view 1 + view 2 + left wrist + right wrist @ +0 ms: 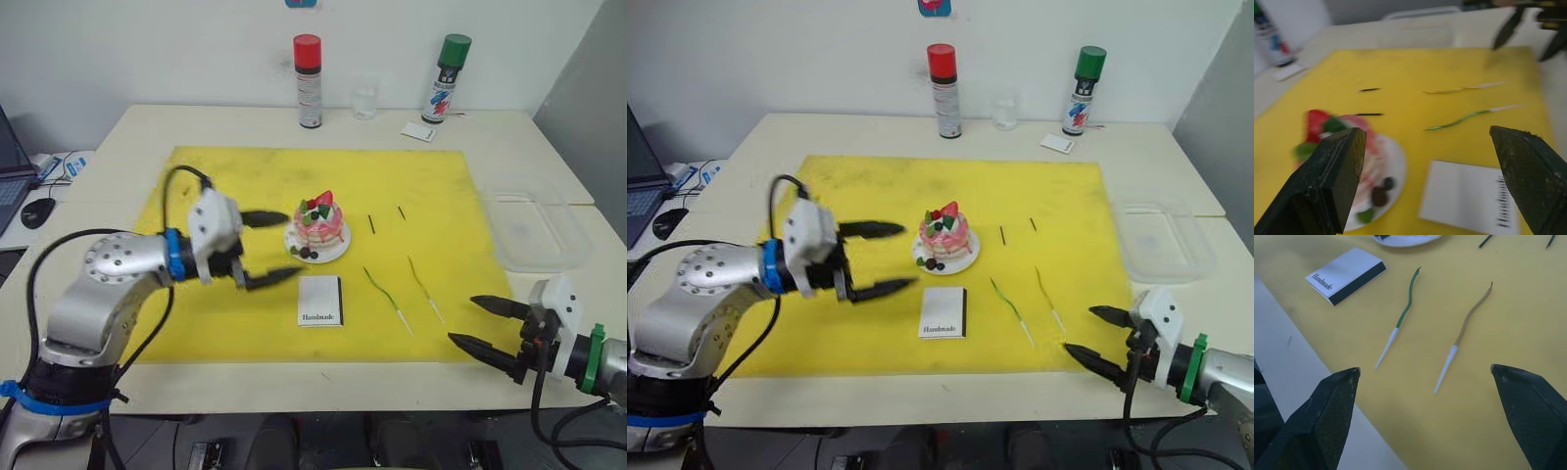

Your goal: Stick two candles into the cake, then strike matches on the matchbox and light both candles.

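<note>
Left eye view: both black two-fingered grippers, left (266, 249) and right (487, 324), gape apart; thin wavy green and gold-yellow candles (388, 291) lie flat on the yellow mat (431, 186).

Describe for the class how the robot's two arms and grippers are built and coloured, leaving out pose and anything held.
The left arm has a rounded silver-grey shell with bolt holes, a blue ring at the wrist, a white housing, and black cables looping over it. The left gripper has two tapering black fingers. The right gripper matches it, with a white housing, a green wrist ring and a black cable below.
</note>
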Robot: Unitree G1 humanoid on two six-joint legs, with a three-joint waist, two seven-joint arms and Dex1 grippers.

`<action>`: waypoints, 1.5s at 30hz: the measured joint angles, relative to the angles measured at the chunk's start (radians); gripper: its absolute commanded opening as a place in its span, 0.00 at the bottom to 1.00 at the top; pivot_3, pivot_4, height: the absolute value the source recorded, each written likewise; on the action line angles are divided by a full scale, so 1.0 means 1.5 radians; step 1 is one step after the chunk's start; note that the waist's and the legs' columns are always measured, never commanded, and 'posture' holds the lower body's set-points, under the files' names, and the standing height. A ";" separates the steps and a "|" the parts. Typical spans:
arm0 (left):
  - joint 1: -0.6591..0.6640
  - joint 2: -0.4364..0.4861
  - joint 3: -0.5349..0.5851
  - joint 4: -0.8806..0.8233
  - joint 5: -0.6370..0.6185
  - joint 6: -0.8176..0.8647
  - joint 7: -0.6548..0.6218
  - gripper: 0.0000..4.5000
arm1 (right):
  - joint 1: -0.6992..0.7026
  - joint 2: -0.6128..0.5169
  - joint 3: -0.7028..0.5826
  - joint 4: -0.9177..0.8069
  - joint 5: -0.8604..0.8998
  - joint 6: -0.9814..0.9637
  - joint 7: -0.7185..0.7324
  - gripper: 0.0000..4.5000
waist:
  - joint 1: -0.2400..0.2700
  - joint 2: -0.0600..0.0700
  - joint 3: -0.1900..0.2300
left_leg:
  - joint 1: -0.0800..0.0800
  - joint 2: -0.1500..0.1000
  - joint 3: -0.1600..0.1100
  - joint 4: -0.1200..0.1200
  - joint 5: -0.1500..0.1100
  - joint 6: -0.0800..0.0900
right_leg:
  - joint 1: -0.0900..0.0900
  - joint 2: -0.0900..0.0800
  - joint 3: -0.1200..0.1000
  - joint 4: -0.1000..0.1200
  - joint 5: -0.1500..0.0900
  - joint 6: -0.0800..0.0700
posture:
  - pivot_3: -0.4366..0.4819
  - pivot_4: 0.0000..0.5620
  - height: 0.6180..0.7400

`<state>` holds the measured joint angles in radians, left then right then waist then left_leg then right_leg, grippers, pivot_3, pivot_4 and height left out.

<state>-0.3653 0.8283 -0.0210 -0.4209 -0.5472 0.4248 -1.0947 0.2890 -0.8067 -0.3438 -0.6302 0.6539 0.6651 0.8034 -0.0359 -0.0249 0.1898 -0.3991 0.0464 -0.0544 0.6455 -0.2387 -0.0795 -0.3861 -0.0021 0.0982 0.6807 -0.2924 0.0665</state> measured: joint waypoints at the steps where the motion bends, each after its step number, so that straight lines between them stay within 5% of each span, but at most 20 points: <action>1: -0.002 0.000 -0.014 -0.016 0.000 -0.002 -0.012 1.00 | -0.004 0.003 0.014 -0.005 -0.008 0.008 -0.019 1.00 | 0.000 0.000 0.000 | 0.000 0.000 0.000 0.000 0.000 0.000 | 0.000 0.000 0.000 0.000 0.000 0.000 | 0.48 0.27 1.00; 12: -0.023 -0.024 -0.047 -0.008 0.030 -0.029 -0.028 1.00 | -0.057 0.020 0.116 -0.031 -0.060 0.076 -0.135 1.00 | 0.001 0.000 0.000 | 0.000 0.000 0.000 0.000 0.000 0.000 | -0.001 0.000 0.000 0.000 0.000 0.000 | 0.48 0.27 1.00; 25: -0.017 -0.025 -0.046 -0.015 0.041 -0.024 -0.012 1.00 | -0.084 0.020 0.146 -0.002 -0.107 0.084 -0.144 0.01 | 0.001 0.000 0.000 | 0.000 0.000 0.000 0.000 0.000 0.000 | -0.001 0.000 0.000 0.000 0.000 0.000 | 0.48 0.27 1.00; 36: -0.006 -0.061 -0.039 -0.031 0.027 0.001 0.036 1.00 | -0.136 0.111 0.057 0.016 -0.027 0.130 -0.178 0.01 | 0.001 0.000 0.000 | 0.000 0.000 0.000 0.000 0.000 0.000 | -0.001 0.000 0.000 0.000 0.000 0.000 | 0.48 0.27 1.00; 40: 0.004 -0.168 -0.023 -0.037 -0.056 0.103 0.151 1.00 | -0.197 0.149 0.020 -0.002 0.038 0.111 -0.180 0.01 | 0.001 0.000 0.000 | -0.001 0.000 0.000 0.000 0.000 0.000 | -0.001 0.000 0.000 0.000 0.000 0.000 | 0.48 0.27 1.00; 45: -0.004 -0.369 0.056 0.001 -0.206 0.222 0.398 0.73 | -0.292 0.173 0.069 0.000 0.024 0.051 -0.187 0.00 | 0.000 0.000 0.000 | 0.000 0.000 -0.001 0.001 0.000 0.000 | 0.000 0.001 0.000 0.000 0.001 0.000 | 0.48 0.27 1.00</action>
<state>-0.3708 0.2747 0.0623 -0.4191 -0.8556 0.7571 -0.4983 -0.1494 -0.5472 -0.2402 -0.6295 0.6904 0.7414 0.5231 -0.0356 -0.0252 0.1896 -0.3998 0.0465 -0.0558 0.6467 -0.2386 -0.0791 -0.3864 -0.0012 0.0983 0.6807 -0.2914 0.0668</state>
